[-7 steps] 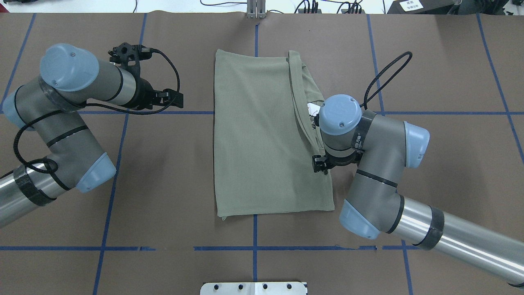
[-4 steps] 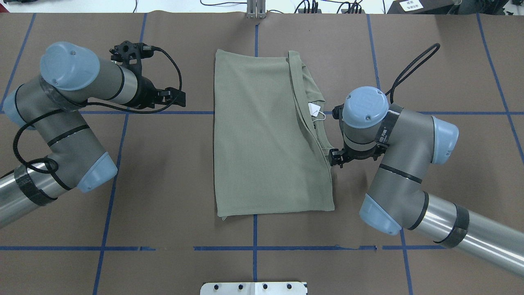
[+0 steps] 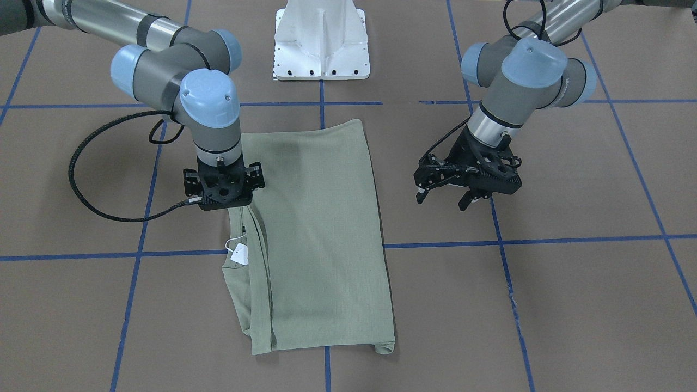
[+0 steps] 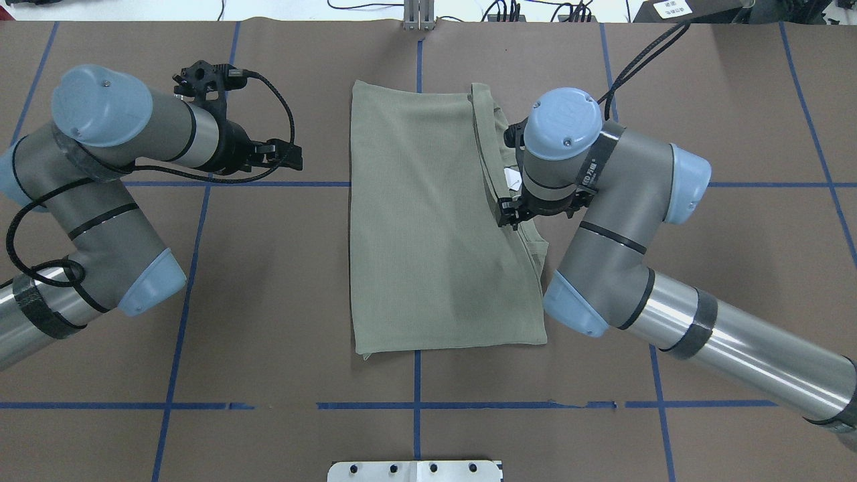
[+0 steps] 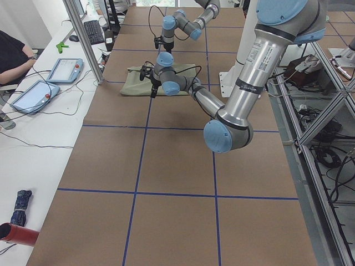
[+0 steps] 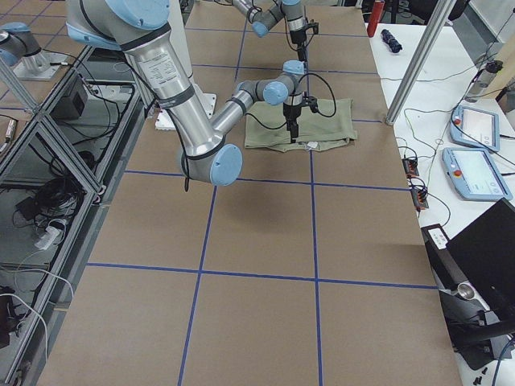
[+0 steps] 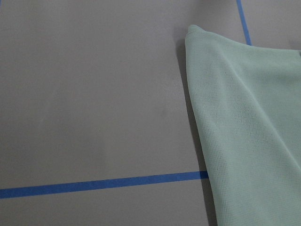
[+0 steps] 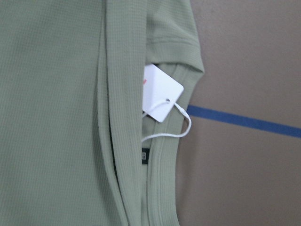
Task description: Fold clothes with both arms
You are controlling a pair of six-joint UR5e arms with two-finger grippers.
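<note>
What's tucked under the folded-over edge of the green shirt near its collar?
A white hang tag pokes out from under the shirt's folded edge, with a dark neck label near it. The tag's red lettering is mostly covered by the fold.

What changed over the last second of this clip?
The right hand drew off the shirt to the robot's right, then swung back over its edge, farther from the robot, above the neckline by the hang tag. Nothing visibly gripped or released. The left hand barely shifted, open beside the shirt, which lies as before.
</note>
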